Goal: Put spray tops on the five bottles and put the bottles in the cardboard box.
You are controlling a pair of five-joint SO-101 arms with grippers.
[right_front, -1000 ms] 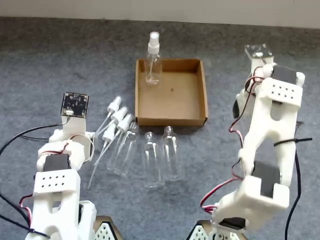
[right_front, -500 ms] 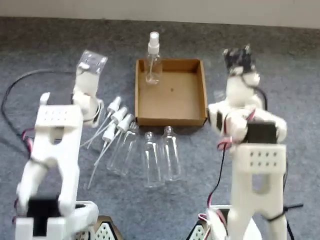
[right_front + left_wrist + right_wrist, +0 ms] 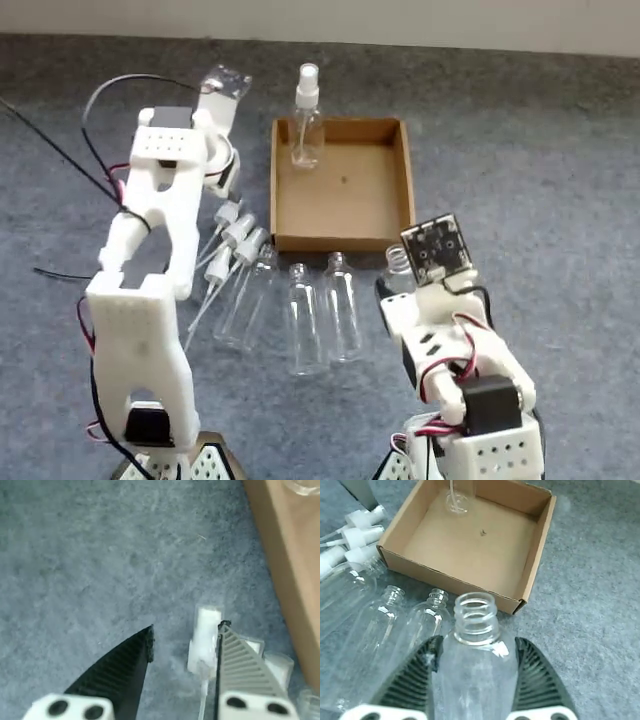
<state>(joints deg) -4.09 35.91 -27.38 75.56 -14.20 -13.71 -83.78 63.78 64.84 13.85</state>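
left arm (image 3: 150, 250) is stretched out along the left side of the carpet (image 3: 560, 200). left gripper (image 3: 186, 628) is low over the carpet, jaws apart, holding nothing. One spray top (image 3: 204, 640) sits right beside the pale jaw; can't tell if they touch.

The loose spray tops (image 3: 238, 232), four of them, are bunched off the box's near-left corner, with tubes trailing away from the box. Next to them three uncapped bottles (image 3: 305, 320) lie flat just in front of the box, necks toward it.

cardboard box (image 3: 345, 240) is mid-table. finished bottle (image 3: 307, 125), sprayer on, stands upright in its far-left corner.

right gripper (image 3: 477, 647) is clamped on a fourth open bottle (image 3: 475, 630), neck up, no top. It is held just off the box's near-right corner.
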